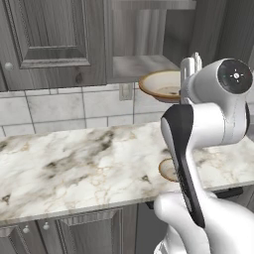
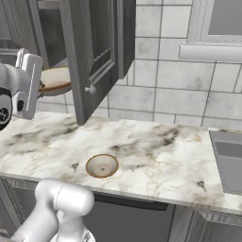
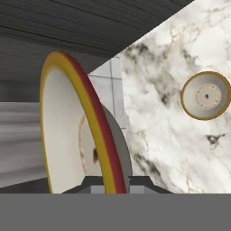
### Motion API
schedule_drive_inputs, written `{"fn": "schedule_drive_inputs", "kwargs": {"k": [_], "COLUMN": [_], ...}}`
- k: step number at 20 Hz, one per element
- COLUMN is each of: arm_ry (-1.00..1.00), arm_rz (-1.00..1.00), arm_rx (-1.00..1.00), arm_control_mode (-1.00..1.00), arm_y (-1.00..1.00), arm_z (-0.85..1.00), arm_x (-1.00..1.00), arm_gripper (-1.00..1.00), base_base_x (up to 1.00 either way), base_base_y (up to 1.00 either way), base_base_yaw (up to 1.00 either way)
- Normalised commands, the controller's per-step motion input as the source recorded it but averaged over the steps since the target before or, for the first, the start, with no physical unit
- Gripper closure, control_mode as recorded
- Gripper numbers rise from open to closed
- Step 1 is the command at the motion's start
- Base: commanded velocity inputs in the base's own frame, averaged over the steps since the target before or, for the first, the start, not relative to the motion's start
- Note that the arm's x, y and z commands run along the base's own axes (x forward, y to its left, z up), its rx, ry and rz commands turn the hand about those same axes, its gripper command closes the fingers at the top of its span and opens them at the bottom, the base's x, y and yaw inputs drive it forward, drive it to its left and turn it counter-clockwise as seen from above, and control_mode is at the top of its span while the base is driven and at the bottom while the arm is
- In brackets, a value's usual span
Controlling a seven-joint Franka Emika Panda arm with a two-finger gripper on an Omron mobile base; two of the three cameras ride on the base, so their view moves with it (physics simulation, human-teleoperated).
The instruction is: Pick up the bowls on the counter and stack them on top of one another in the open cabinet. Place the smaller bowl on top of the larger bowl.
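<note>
Grey raised-panel cabinet door (image 1: 47, 34), white tiled backsplash (image 2: 160, 90), window sill (image 2: 210, 51), sink (image 2: 229, 160) at right.

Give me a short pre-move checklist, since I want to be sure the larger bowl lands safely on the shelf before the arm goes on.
1. Grip on the larger bowl: ok, the hand is shut on its rim.
2. Bowl lifted off the counter: ok, it is held up at shelf height.
3. Open cabinet shelf reachable: ok, the door stands open and the bowl is at the shelf's front edge.
4. Bowl fully over the shelf: cannot tell.
5. Bowl level: ok, though the hand view shows it on edge to the camera.
6. Smaller bowl waiting: ok, upright on the counter.
</note>
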Motion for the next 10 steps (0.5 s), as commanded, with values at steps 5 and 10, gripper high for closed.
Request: {"fn": "schedule_drive_inputs", "kwargs": {"k": [5,10], "arm_ry": [-0.02,0.00], "arm_rz": [0.01,0.02], "arm_rx": [-0.02,0.00], "arm_control_mode": [-1.00,-1.00], "arm_y": [-0.02,-0.06], "arm_z": [0.21,0.14], "arm_x": [0.22,0.26], "arm_gripper": [1.00,1.00], "base_base_x": [0.00,0.00], "base_base_y": [0.00,0.00], "base_base_yaw": [0.00,0.00]}}
